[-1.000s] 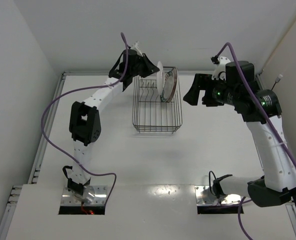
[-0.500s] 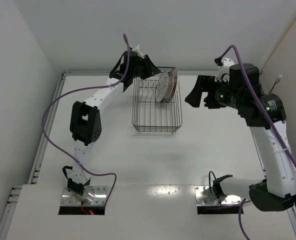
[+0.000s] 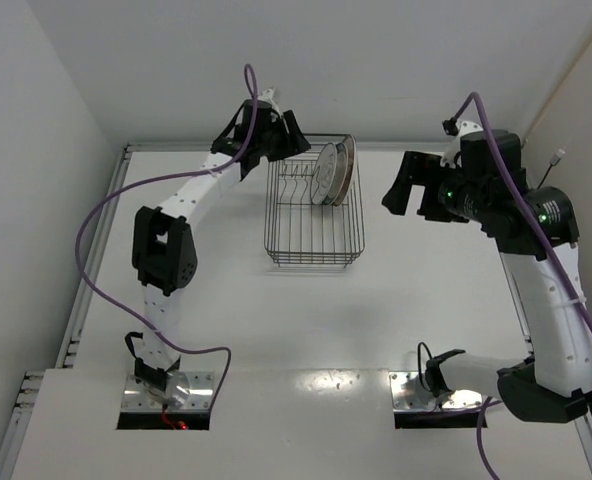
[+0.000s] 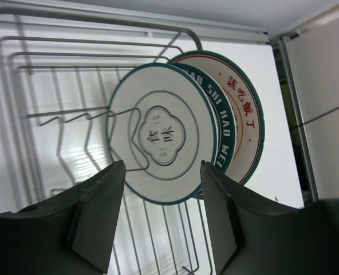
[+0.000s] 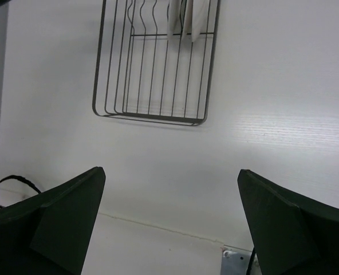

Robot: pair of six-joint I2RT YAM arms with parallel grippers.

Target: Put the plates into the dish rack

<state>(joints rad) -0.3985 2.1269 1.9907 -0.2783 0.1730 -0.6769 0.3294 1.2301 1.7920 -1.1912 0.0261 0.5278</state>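
Three plates stand on edge at the far right end of the dish rack (image 3: pixel 313 215), leaning together. In the left wrist view the front plate (image 4: pixel 161 134) is white with thin dark rings. A teal-rimmed plate (image 4: pixel 225 137) stands behind it, and a white plate with red characters (image 4: pixel 245 109) is at the back. My left gripper (image 3: pixel 294 143) hovers just left of the plates, open, with nothing between its fingers (image 4: pixel 101 212). My right gripper (image 3: pixel 404 185) hangs high to the right of the rack, wide open and empty.
The rack's upright wire prongs (image 4: pixel 60 114) stand left of the plates. The right wrist view looks down on the rack (image 5: pixel 152 86) and the white table (image 5: pixel 272 114). A back wall and a raised table rim (image 3: pixel 176 146) run close behind the rack.
My left gripper has opened and let go of the ringed plate, which now leans on the others, and drawn back left. My right gripper has opened wider and shifted slightly right.
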